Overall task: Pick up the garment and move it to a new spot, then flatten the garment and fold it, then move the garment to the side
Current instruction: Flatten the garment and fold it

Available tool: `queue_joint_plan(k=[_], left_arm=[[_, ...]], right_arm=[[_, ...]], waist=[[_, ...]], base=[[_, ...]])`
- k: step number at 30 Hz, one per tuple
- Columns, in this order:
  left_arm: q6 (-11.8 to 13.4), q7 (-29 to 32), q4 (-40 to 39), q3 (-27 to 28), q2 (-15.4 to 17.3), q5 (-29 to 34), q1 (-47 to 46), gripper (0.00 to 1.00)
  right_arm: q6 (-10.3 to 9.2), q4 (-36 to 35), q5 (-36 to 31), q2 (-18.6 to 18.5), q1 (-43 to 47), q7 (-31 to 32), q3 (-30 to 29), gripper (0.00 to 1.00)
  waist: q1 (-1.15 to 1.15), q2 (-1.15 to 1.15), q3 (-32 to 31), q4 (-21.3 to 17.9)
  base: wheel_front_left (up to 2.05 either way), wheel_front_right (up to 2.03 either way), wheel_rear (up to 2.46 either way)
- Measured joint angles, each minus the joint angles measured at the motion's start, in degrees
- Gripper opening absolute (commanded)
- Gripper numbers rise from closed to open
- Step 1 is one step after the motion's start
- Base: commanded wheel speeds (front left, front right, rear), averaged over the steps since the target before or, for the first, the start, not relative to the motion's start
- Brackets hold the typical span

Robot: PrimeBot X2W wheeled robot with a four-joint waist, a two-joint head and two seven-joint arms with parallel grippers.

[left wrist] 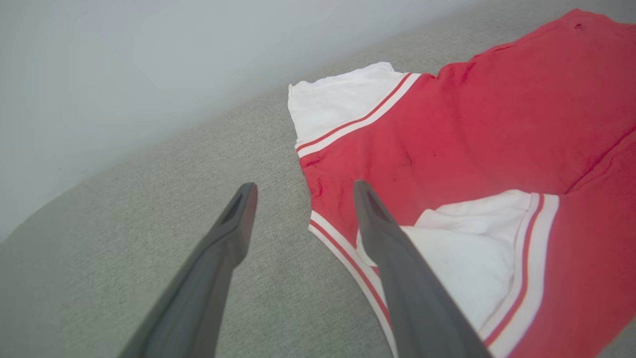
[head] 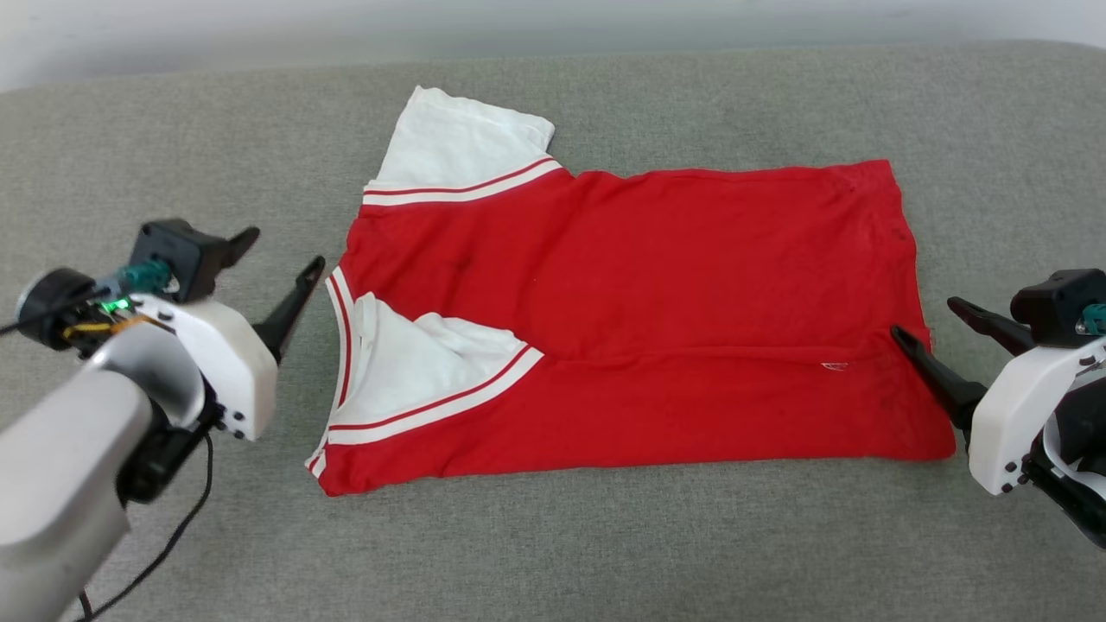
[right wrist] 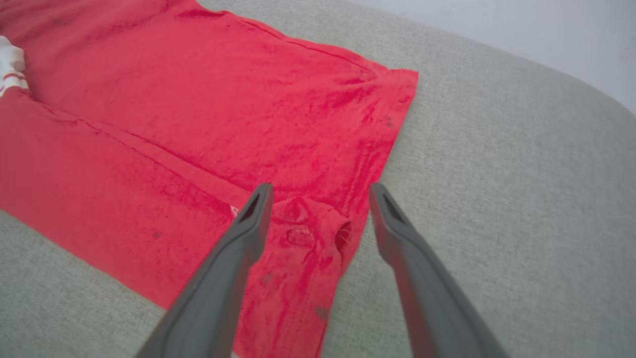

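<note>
grey upholstery [head: 605, 553], red garment [head: 657, 285], pale wall [left wrist: 99, 74]

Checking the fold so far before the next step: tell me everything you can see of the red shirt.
The red shirt, seemingly soft knit, has white short sleeves with red-and-white striped trim. It lies flat on the grey upholstered surface, neckline toward the robot's left, hem toward its right. Its near long edge is folded to the middle, that sleeve lying on top; the far sleeve is spread out. Both open, the left end effector and right end effector sit at either end; contact unclear.
</note>
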Motion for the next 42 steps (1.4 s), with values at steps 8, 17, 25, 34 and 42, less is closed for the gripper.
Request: queue_joint_plan(k=[8, 17, 25, 34, 42], left_arm=[[-2.97, 16.91, -5.59, 0.53, 4.54, -7.56, -4.65, 1.00], [-4.26, 40.33, -7.43, -2.90, 6.08, -17.90, -7.33, 1.00], [-3.18, 50.12, -7.01, -7.11, 4.68, -20.18, -7.26, 1.00], [-4.44, 51.99, -1.52, -11.22, 2.30, -18.72, -5.09, 1.00], [-6.56, 50.53, 1.48, -12.00, 1.51, -17.78, -5.16, 0.00]], right_arm=[[0.00, -2.56, -1.13, 0.42, 1.87, 1.20, -2.15, 1.00], [0.00, -4.63, -2.22, 1.94, 2.76, 3.10, -3.09, 1.00], [0.00, -5.47, -2.26, 2.88, 2.37, 4.82, -2.10, 1.00], [0.00, -4.48, -1.66, 3.70, 0.05, 5.17, 0.07, 1.00], [0.00, -3.35, -0.94, 2.80, -2.10, 4.65, 1.35, 1.00]], waist=[[0.00, 0.00, -1.29, 0.75], [0.00, 0.00, -1.65, -0.13], [0.00, 0.00, -0.52, -1.56], [0.00, 0.00, 1.30, -3.45], [0.00, 0.00, 1.00, -3.78]], base=[[0.00, 0.00, 0.00], [0.00, 0.00, 0.00], [0.00, 0.00, 0.00], [0.00, 0.00, 0.00], [0.00, 0.00, 0.00]])
